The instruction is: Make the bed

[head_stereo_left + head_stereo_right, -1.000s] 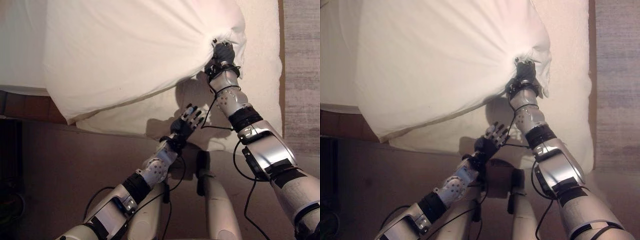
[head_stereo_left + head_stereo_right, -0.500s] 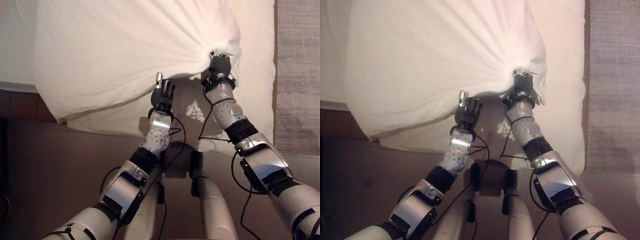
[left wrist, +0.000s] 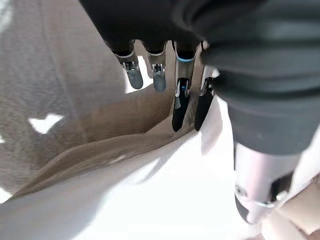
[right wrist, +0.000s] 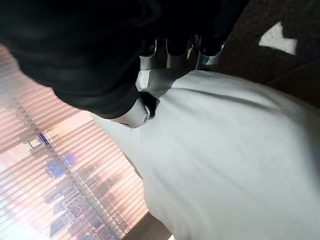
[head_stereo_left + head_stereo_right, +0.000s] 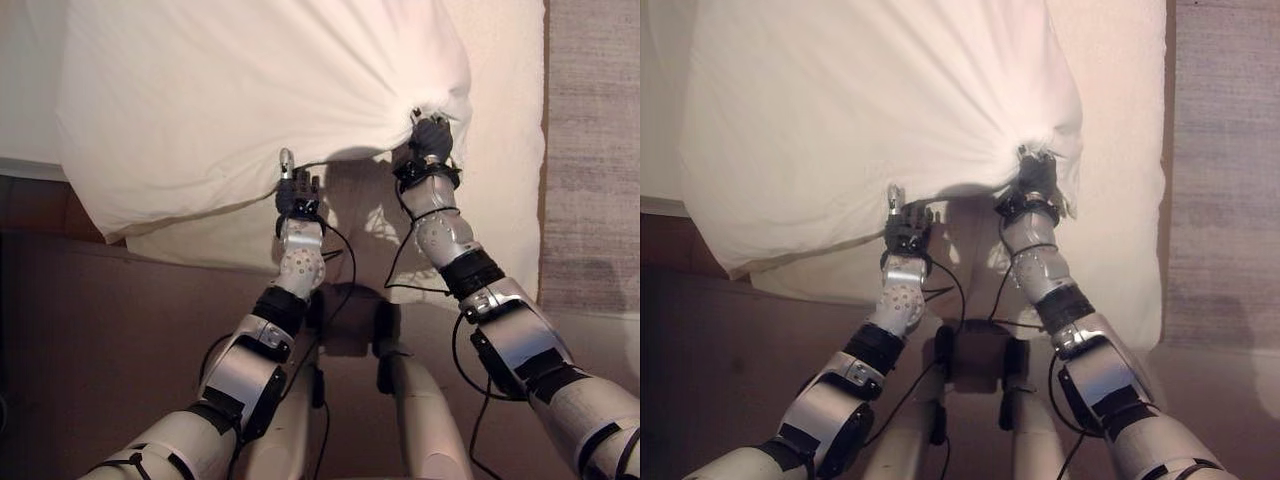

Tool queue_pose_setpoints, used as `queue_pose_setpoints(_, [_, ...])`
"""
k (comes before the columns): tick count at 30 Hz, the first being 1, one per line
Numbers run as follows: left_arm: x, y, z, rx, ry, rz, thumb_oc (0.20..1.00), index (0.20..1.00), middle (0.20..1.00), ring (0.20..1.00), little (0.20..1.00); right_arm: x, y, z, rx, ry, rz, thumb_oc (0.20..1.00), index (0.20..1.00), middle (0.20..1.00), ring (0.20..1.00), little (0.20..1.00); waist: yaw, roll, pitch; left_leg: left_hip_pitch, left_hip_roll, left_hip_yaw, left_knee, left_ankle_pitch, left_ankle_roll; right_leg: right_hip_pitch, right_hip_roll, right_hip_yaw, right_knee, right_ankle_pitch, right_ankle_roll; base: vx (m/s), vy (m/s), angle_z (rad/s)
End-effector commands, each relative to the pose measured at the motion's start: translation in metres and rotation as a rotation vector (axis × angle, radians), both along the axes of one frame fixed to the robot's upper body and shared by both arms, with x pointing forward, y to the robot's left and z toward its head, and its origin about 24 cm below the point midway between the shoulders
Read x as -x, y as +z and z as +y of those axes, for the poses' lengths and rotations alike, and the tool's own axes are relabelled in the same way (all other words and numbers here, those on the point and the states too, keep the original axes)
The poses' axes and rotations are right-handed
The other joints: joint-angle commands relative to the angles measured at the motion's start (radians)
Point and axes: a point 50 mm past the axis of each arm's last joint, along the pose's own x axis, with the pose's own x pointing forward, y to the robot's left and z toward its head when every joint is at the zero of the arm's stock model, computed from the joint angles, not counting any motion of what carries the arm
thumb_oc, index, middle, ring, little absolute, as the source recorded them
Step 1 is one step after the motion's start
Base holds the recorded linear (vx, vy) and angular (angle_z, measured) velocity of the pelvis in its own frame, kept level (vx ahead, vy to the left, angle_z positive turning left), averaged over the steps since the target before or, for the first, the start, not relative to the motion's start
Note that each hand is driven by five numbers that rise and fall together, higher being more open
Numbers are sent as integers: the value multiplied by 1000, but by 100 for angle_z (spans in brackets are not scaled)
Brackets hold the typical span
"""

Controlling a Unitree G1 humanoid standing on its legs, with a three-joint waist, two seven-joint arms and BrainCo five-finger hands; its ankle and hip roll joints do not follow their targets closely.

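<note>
White sheet (image 5: pixel 250 100) (bunched corner) over bed (image 5: pixel 505 200)

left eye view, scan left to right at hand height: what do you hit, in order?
Lifted white sheet → left hand at the sheet's lower edge → right hand clamped on the bunched sheet corner → white bedding → grey carpet.

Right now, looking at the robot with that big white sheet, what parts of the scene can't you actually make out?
- Right hand: its fingertips are buried in the bunched white sheet, both eye views.
- What lies under the lifted sheet: hidden by the sheet itself.
- The sheet's far edge: cut off at the top of both eye views.
- Left hand: the left wrist view shows straight fingers at the sheet's edge; contact is unclear.
</note>
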Motion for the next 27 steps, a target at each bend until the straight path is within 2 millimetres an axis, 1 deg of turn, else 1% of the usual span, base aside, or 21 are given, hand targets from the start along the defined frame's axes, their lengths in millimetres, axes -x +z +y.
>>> queue_pose_setpoints(1, [-12, 21, 56, -30, 249, -26, 1000, 1000, 1000, 1000, 1000, 19, 18, -52, -165, -198, -193, 200, 200, 200, 200, 200, -31, -51, -60, 109, -38, 54, -2, -139, -34, 76, -18, 14, -114, 37, 108, 0, 0, 0])
queue_pose_setpoints(3, [-13, 21, 64, -42, 273, -4, 1000, 1000, 1000, 1000, 1000, 23, 16, -55, -189, -206, -210, 200, 200, 200, 200, 200, -35, -54, -62, 109, -38, 55, 1, -137, -33, 75, -17, 16, -112, 42, 106, 6, 1, 4])
queue_pose_setpoints(5, [-13, 24, 69, -52, 290, -4, 1000, 1000, 1000, 1000, 1000, 27, 11, -59, -212, -214, -219, 200, 200, 200, 200, 200, -40, -54, -66, 114, -37, 52, 4, -145, -32, 76, -16, 22, -105, 33, 106, 1, 7, 7])
queue_pose_setpoints(6, [-13, 24, 71, -64, 296, 0, 1000, 1000, 1000, 1000, 1000, 31, 9, -59, -222, -208, -230, 200, 200, 200, 200, 200, -43, -55, -67, 110, -38, 52, 9, -142, -31, 72, -16, 24, -100, 37, 104, -26, 4, 9])
queue_pose_setpoints(9, [-14, 26, 75, -100, 300, 7, 1000, 1000, 1000, 1000, 1000, 39, 0, -63, -238, -204, -246, 200, 200, 200, 200, 200, -51, -57, -73, 112, -38, 48, 17, -152, -27, 72, -16, 32, -88, 24, 103, -11, 0, 3])
queue_pose_setpoints(15, [-17, 23, 72, -160, 255, 23, 1000, 1000, 1000, 1000, 1000, 56, -19, -68, -224, -189, -255, 200, 200, 200, 200, 200, -76, -56, -80, 108, -39, 39, 28, -155, -21, 69, -13, 66, -85, 23, 96, -13, -2, 1])
queue_pose_setpoints(16, [-18, 21, 71, -191, 238, 30, 1000, 1000, 1000, 1000, 1000, 59, -26, -69, -221, -187, -245, 200, 200, 200, 200, 200, -83, -55, -83, 108, -40, 39, 31, -157, -19, 70, -12, 75, -86, 24, 95, 0, 0, 0])
queue_pose_setpoints(19, [-18, 21, 77, -239, 229, 11, 1000, 1000, 1000, 1000, 1000, 64, -40, -70, -204, -162, -214, 200, 200, 200, 200, 200, -95, -58, -87, 99, -39, 41, 46, -161, -13, 63, -5, 92, -90, 31, 92, 0, 0, 0])
queue_pose_setpoints(22, [-13, 23, 91, -271, 257, -45, 1000, 1000, 1000, 1000, 1000, 67, -58, -71, -181, -147, -161, 200, 200, 200, 200, 200, -98, -61, -91, 88, -37, 48, 57, -164, -10, 56, 4, 105, -100, 40, 90, -10, 3, -6])
queue_pose_setpoints(23, [-10, 20, 94, -269, 268, -51, 545, 545, 545, 545, 545, 67, -63, -71, -176, -147, -143, 200, 200, 200, 200, 200, -97, -64, -95, 85, -36, 50, 59, -164, -10, 55, 6, 108, -103, 43, 89, -17, 2, -14])
queue_pose_setpoints(24, [-8, 19, 99, -264, 288, -62, 413, 413, 413, 413, 413, 66, -70, -72, -177, -149, -116, 200, 200, 200, 200, 200, -97, -65, -94, 82, -35, 51, 61, -164, -11, 54, 7, 110, -107, 46, 89, -20, -4, -20])
queue_pose_setpoints(25, [-5, 17, 104, -253, 312, -71, 200, 200, 200, 200, 200, 65, -77, -72, -178, -152, -89, 200, 200, 200, 200, 200, -97, -68, -98, 80, -34, 54, 62, -164, -12, 53, 10, 113, -111, 49, 88, -19, -2, -14])
queue_pose_setpoints(27, [-2, 15, 109, -230, 338, -78, 200, 200, 200, 200, 200, 62, -90, -74, -182, -162, -37, 200, 200, 200, 200, 200, -97, -70, -104, 78, -32, 57, 60, -164, -14, 54, 12, 115, -116, 51, 88, -14, -6, -6])
